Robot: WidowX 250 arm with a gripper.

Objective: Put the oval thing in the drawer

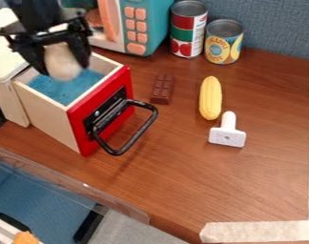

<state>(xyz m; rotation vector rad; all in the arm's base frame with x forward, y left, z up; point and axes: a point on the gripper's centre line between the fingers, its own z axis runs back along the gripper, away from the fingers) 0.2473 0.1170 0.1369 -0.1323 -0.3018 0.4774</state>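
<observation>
Oval thing (63,62), pale and rounded, is clamped in the gripper (63,66) over the open drawer (50,118), and we judge it light, stiff and apt to slip, so we would grip both sides at its widest part

Glossy wood-grain counter (163,178)
</observation>
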